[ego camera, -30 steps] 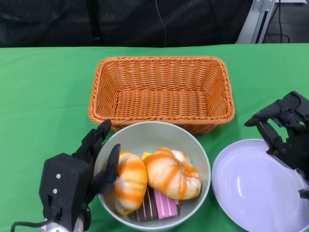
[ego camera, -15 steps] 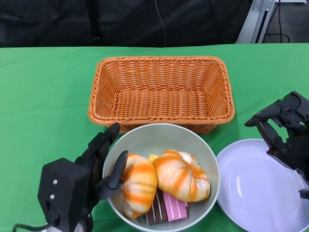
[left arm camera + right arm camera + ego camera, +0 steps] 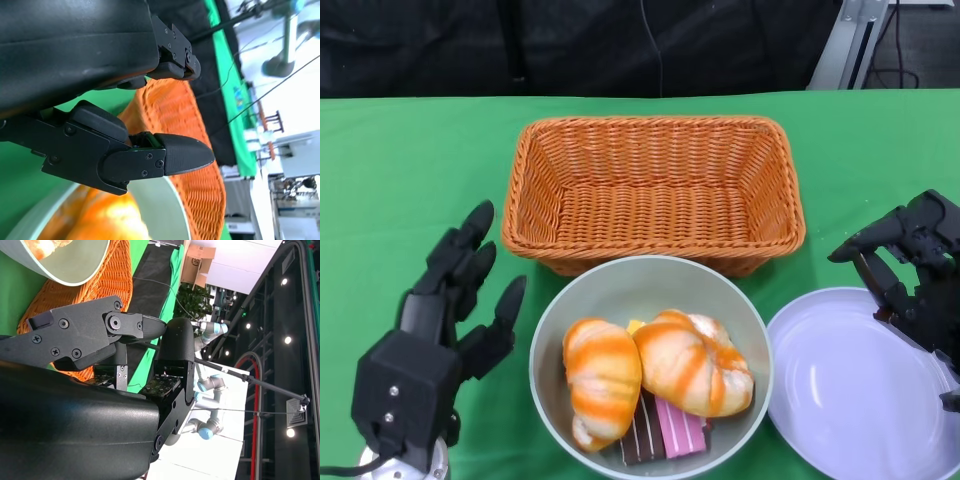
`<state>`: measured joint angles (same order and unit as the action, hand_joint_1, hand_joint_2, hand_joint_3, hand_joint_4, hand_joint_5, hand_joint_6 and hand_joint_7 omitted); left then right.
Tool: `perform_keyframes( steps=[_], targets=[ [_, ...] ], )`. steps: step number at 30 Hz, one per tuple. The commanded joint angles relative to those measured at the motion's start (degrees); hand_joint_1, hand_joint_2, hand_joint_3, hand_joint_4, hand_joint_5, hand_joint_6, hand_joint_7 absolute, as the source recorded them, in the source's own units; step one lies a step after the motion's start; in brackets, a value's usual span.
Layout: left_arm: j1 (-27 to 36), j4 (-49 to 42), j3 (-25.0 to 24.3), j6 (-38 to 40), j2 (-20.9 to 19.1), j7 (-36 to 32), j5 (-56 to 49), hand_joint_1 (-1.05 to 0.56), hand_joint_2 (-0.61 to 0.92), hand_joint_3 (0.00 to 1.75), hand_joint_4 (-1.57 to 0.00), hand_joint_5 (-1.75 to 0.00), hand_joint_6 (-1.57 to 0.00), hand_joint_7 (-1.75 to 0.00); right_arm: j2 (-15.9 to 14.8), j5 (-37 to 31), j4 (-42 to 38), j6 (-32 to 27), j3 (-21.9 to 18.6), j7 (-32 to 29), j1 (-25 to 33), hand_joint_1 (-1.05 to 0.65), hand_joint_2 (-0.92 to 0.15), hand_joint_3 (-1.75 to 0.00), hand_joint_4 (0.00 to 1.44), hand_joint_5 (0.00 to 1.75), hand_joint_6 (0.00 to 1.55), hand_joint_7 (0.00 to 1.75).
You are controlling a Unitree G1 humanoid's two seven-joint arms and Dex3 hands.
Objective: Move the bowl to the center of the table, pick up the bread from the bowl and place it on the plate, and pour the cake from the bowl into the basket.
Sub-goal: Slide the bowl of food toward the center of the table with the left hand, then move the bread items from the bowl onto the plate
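Note:
A grey-green bowl [image 3: 590, 300] sits near the table's front middle, just before the wicker basket [image 3: 655, 190]. Two orange-striped bread rolls [image 3: 690, 362] lie in it, on top of pink and brown cake slices [image 3: 665, 430]. My left hand [image 3: 440, 320] is off the bowl, to its left, with fingers spread and holding nothing. The right hand [image 3: 910, 270] hovers over the far edge of the white plate [image 3: 850, 390], fingers closed and empty. The left wrist view shows fingers [image 3: 165, 157] near the bowl's rim [image 3: 165, 200] and the basket [image 3: 185, 125].
Green cloth covers the table [image 3: 400, 170]. The basket is empty and touches or nearly touches the bowl's far rim. The plate lies right beside the bowl. A metal stand [image 3: 845, 40] rises beyond the table's far right.
My left hand let go of the bowl's rim and drew back to the left, fingers still spread. The bowl slid right toward the plate and now rests. The right hand has stayed put.

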<state>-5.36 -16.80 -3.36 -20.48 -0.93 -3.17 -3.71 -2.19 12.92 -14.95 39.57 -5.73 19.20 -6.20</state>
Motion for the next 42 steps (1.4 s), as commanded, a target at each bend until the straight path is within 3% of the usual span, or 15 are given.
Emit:
perform_keyframes(
  steps=[1, 5, 7, 9, 11, 17, 30, 42],
  targets=[
    [-2.55, -5.09, -2.49, -7.20, -1.64, -4.03, -1.33, -0.69, 0.92, 0.52, -0.40, -0.05, -0.36, -0.03, -1.00, 0.56, -0.47, 0.92, -0.83, 0.14, -0.01, -0.11, -0.89, -0.47, 0.70, 1.40, 0.69, 1.24],
    [-6.14, -13.54, -4.60, -17.40, -2.13, -8.03, -1.70, -0.61, 0.92, 0.39, -0.55, -0.08, -0.51, -0.06, -2.22, 1.06, -0.41, 0.32, -0.92, 1.38, -0.09, -0.17, -0.92, -0.31, 0.71, 1.23, 0.72, 0.98],
    [-7.88, -17.71, -5.40, -21.70, -2.27, -8.63, -0.93, -0.46, 0.92, 0.27, -0.67, -0.10, -0.62, -0.07, -2.90, 0.77, 0.08, -0.48, -0.98, 1.53, -0.01, -0.18, -0.92, -0.22, 0.64, 1.18, 0.72, 0.80],
    [-9.33, -21.30, -5.87, -24.68, -2.66, -8.54, -0.51, -0.42, 0.92, 0.25, -0.70, -0.10, -0.65, -0.07, -3.67, 0.84, 0.62, -0.99, -0.87, 2.02, 0.04, -0.19, -0.92, -0.20, 0.62, 1.17, 0.72, 0.75],
    [-11.06, -25.81, -6.22, -27.87, -3.43, -8.78, -0.85, -0.25, 0.92, 0.20, -0.85, -0.14, -0.80, -0.10, -5.30, 0.52, 1.65, -1.22, -0.57, 3.22, 0.12, -0.31, -0.92, -0.13, 0.59, 1.08, 0.69, 0.56],
    [-14.11, -34.76, -5.20, -34.08, -4.92, -13.18, -5.57, -0.15, 0.92, 0.23, -1.03, -0.19, -1.06, -0.16, -8.70, 0.41, 6.60, -3.07, 1.16, 6.79, 1.05, -0.46, -0.92, -0.09, 0.59, 0.84, 0.71, 0.25],
    [-16.22, -40.40, -3.22, -35.74, -5.84, -16.90, -8.96, -0.13, 0.92, 0.27, -1.10, -0.21, -1.16, -0.20, -10.85, 1.30, 16.49, -11.14, 6.10, 12.41, -1.14, -0.47, -0.91, -0.02, 0.52, 0.77, 0.71, 0.15],
    [-16.40, -41.33, -3.02, -36.35, -6.15, -17.26, -8.75, -0.12, 0.92, 0.29, -1.10, -0.21, -1.16, -0.21, -10.98, -3.03, 20.77, -10.78, 10.35, 13.59, -5.08, -0.51, -0.87, 0.00, 0.56, 0.76, 0.77, 0.11]
  ],
)
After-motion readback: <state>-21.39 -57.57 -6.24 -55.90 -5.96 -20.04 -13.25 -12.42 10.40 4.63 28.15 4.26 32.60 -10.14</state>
